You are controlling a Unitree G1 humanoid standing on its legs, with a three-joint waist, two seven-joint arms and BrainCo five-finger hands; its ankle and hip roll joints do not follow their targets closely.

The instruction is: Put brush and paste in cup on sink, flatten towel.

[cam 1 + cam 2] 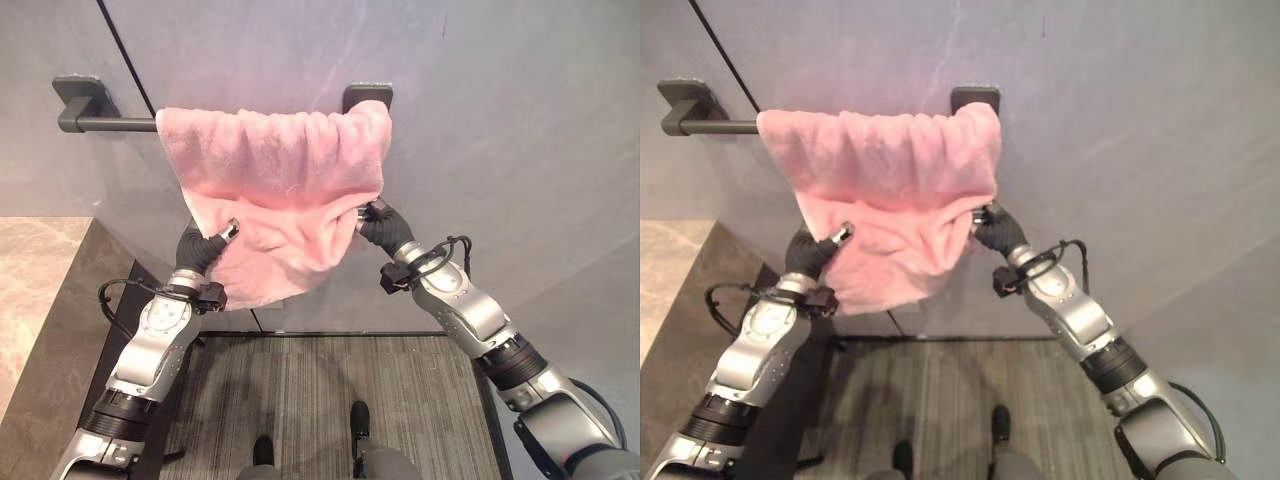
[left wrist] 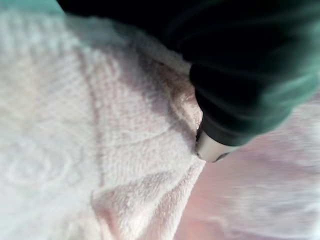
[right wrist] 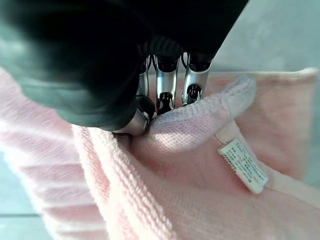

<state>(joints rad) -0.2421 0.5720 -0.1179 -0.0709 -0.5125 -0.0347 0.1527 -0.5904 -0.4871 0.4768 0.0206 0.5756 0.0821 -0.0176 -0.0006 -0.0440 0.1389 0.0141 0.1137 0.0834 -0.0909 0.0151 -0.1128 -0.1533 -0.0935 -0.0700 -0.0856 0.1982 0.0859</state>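
towel [image 3: 200,165] edge pinched by right hand [image 3: 150,112], label beside fingers | left hand [image 1: 205,245] at opposite edge, pinching it too | step: flattening | next: edges to be spread apart along rail [image 1: 100,124]

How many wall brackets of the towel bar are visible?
2: one bracket at the bar's left end, one bracket behind the pink towel's right top corner.

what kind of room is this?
Probably a bathroom: a pink towel hangs bunched over a dark wall rail, with a stone-look counter beside it. Both hands are at the towel.
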